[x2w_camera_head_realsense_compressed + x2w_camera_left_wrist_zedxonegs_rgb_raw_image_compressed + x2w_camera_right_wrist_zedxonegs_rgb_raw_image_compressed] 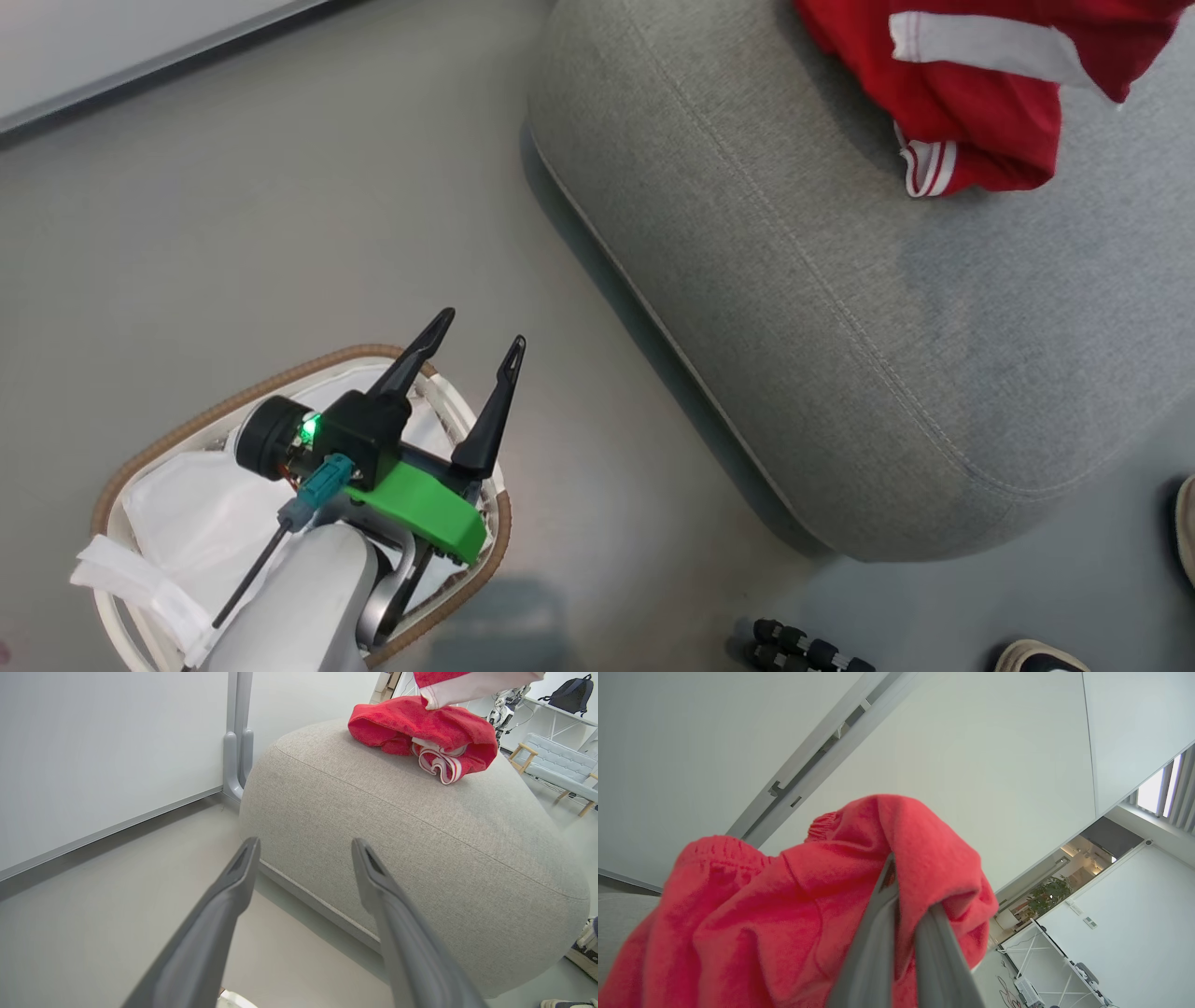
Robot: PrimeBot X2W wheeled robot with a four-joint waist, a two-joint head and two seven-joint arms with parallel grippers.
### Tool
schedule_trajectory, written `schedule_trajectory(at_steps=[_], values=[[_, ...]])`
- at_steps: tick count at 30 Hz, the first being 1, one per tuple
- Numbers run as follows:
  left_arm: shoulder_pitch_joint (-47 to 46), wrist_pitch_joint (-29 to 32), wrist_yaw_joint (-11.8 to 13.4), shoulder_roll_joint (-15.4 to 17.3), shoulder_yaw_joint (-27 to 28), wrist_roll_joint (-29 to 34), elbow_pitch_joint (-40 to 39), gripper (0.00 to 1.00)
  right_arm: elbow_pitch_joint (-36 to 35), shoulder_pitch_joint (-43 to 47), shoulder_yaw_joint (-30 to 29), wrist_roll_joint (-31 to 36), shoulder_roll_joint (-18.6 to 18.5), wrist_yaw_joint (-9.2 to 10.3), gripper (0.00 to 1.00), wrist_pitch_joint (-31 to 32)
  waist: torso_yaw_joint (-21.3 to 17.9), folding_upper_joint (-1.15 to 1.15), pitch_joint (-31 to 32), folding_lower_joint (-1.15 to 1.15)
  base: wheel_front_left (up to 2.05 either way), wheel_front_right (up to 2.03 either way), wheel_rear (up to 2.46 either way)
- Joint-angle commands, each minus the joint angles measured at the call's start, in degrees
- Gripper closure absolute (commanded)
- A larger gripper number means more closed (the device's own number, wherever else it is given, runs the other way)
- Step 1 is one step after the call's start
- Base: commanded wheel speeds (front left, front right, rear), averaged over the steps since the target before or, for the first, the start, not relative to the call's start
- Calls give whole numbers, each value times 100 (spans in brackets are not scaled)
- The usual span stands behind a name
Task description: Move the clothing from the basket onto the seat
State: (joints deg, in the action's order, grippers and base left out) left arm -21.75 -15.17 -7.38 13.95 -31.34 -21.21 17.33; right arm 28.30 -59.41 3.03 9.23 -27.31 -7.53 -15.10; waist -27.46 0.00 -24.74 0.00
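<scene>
Bright, even, diffuse light in all views. Soft shadow under the large grey fabric seat [840,280] on the grey floor [280,233]. Head view sharp. Wrist views fisheye, straight lines bow at edges. My left claw [304,842], right claw [910,891] and the bright red clothing [761,914] it grips blur close-up; window strip [1157,788] blown out.

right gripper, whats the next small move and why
Probably lower slightly and open the right gripper: it is shut on red clothing, which in the left wrist view hangs above the seat and the garment already lying there.
</scene>
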Motion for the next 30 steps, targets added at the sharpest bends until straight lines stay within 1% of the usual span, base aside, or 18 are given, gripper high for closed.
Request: schedule_trajectory(at_steps=[1, 5, 9, 10, 11, 12, 13, 14, 19, 22, 27, 30], values=[[-169, 4, -14, 103, 8, -7, -27, 0, 161, -83, -262, 73, 23, 8, 100, -9, 324, 0, -502, 0, 0, 0, 0], [-331, 4, -14, 192, -76, 21, -72, 0, 723, -76, -1029, 353, 133, 8, 100, -7, 530, 0, -817, 0, 0, 0, 0], [-460, 4, -14, 263, -91, 24, -87, 0, 1291, 165, -1608, 573, 432, 8, 100, -8, 682, 0, -1015, 0, 0, 0, 0], [-479, 4, -14, 268, -99, 27, -88, 0, 1398, 207, -1722, 615, 481, 8, 94, -8, 710, 0, -1039, 0, 0, 0, 0], [-506, 4, -14, 268, -110, 26, -89, 0, 1481, 258, -1860, 664, 521, 8, 80, -9, 743, 0, -1057, 0, 0, 0, 0], [-520, 4, -14, 265, -117, 21, -86, 0, 1528, 304, -1981, 694, 555, 8, 56, -8, 761, 0, -1063, 0, 0, 0, 0], [-532, 4, -14, 267, -121, 10, -79, 0, 1597, 406, -2109, 752, 630, 8, 50, -8, 773, 0, -1063, 0, 0, 0, 0], [-540, 4, -14, 272, -126, 6, -73, 0, 1646, 492, -2218, 770, 708, 8, 0, -8, 780, 0, -1056, 0, 0, 0, 0], [-509, 4, -14, 187, -107, 59, -133, 0, 1507, 981, -2753, 828, 1003, 8, 0, -9, 756, 0, -860, 0, 0, 0, 0], [-389, 4, -14, 115, -90, 70, -127, 0, 1308, 1320, -2830, 780, 1175, 8, 0, -9, 715, 0, -638, 0, 0, 0, 0], [-218, 4, -14, -55, -27, 24, -59, 0, 857, 1813, -2639, 541, 1349, 8, 0, -9, 671, 0, -204, 0, 0, 0, 0], [-102, 4, -14, -163, 87, 14, -10, 0, 553, 2094, -2333, 379, 1410, 8, 0, -9, 737, 0, 47, 0, 0, 0, 0]])
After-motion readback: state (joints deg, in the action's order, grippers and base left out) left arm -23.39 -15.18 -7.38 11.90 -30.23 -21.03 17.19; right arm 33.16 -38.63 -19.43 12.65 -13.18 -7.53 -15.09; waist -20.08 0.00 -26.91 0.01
